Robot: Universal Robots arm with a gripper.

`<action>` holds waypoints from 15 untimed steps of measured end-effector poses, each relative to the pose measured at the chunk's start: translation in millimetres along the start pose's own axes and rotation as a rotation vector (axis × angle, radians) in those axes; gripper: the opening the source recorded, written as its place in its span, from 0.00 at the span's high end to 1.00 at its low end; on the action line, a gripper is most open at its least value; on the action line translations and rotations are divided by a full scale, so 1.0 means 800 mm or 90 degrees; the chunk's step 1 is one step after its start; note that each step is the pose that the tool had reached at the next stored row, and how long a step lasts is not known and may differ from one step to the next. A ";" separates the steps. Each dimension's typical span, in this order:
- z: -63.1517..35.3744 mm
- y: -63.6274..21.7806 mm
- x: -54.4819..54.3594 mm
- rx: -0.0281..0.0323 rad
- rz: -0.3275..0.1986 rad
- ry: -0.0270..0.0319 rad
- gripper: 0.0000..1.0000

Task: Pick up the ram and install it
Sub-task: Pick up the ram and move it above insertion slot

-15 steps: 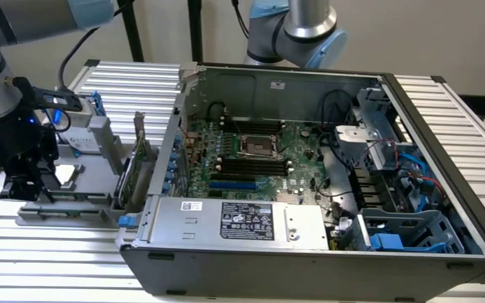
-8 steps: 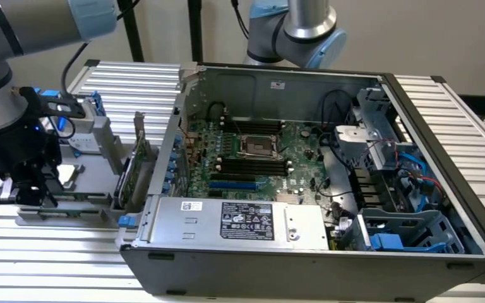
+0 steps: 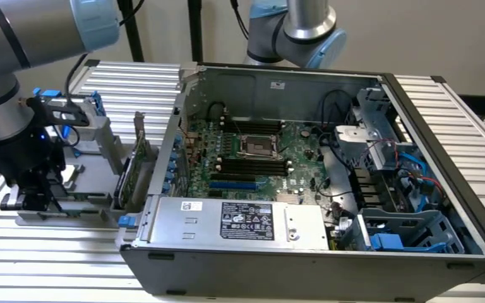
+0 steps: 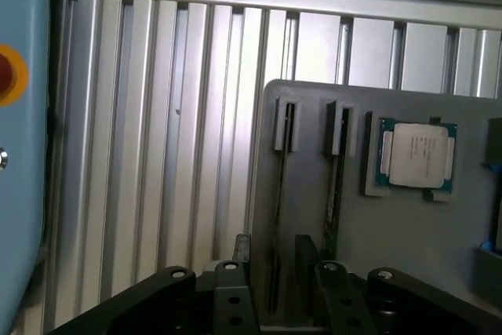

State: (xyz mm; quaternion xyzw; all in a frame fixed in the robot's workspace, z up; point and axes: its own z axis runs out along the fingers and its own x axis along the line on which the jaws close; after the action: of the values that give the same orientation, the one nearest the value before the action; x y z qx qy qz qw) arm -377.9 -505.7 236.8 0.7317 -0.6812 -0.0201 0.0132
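Seeing the ram [image 4: 279,194] yet? (colleague)

Yes. It stands on edge in a slot of the grey holder [image 4: 408,260]. A second stick [image 4: 336,186] stands in the next slot, and the processor [image 4: 416,154] lies just beside that. (me)

And the end effector [image 4: 274,245]? (colleague)

I have it part open and low over the holder. Its fingers [image 4: 307,253] sit one on each side of the ram, and nothing is gripped. I cannot tell whether either finger touches the stick. In the exterior view, the holder rests on the ribbed tabletop [image 3: 57,252], at the exterior view's left of the open case [image 3: 310,274]. (me)
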 end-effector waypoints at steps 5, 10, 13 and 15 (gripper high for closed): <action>0.011 0.000 -0.002 0.0019 0.000 -0.0004 0.64; 0.023 0.004 -0.003 0.0055 0.001 -0.0002 0.64; 0.029 0.005 -0.003 0.0075 0.003 -0.0002 0.64; 0.033 0.004 -0.003 0.0084 0.006 -0.0004 0.64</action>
State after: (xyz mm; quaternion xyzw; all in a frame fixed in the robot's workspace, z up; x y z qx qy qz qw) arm -382.9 -503.3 211.0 0.7285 -0.6848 -0.0158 0.0083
